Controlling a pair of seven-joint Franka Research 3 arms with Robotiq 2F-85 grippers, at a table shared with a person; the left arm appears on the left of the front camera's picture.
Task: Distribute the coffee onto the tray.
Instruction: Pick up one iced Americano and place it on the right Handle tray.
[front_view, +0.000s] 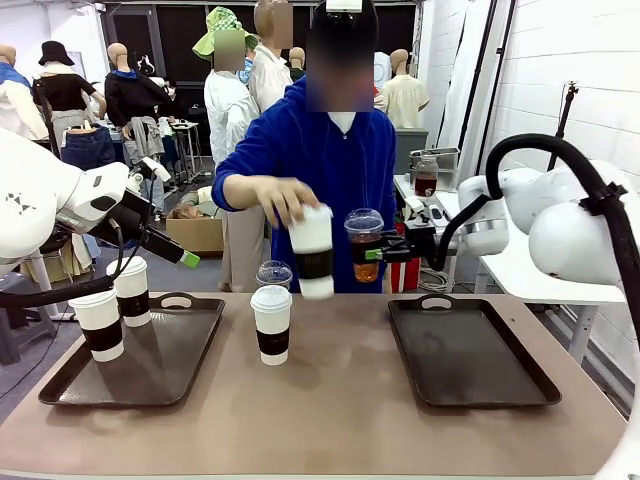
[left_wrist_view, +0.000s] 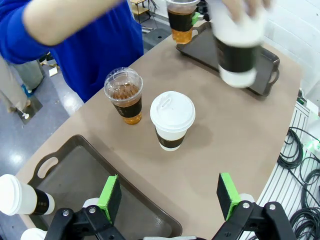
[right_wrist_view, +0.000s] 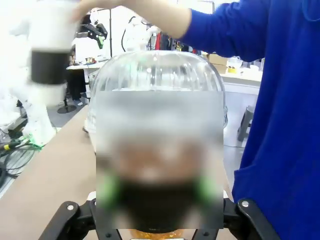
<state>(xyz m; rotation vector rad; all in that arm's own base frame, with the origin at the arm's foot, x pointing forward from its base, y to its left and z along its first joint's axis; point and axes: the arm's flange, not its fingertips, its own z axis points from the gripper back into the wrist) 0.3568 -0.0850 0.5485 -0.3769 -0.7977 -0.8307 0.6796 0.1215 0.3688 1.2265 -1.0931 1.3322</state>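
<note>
My right gripper (front_view: 368, 252) is shut on a clear dome-lidded cup of brown coffee (front_view: 364, 240), held in the air left of the right tray (front_view: 470, 352); the same cup (right_wrist_view: 160, 145) sits close up between the fingers of this gripper (right_wrist_view: 159, 192). The person's hand holds a white sleeved cup (front_view: 312, 250) aloft beside it. On the table stand a white cup (front_view: 271, 323) and a clear cup (front_view: 274, 274). Two white cups (front_view: 99, 323) stand on the left tray (front_view: 150, 370). My left gripper (front_view: 183, 256) hangs open and empty above that tray; from its wrist, the gripper (left_wrist_view: 169, 197) looks down on the two table cups (left_wrist_view: 172, 120).
The right tray (left_wrist_view: 265, 60) is bare and lies near the table's right edge. The person in a blue top (front_view: 330, 160) stands at the far side, arm reaching over the middle. Cables (left_wrist_view: 300, 165) hang beyond the table edge.
</note>
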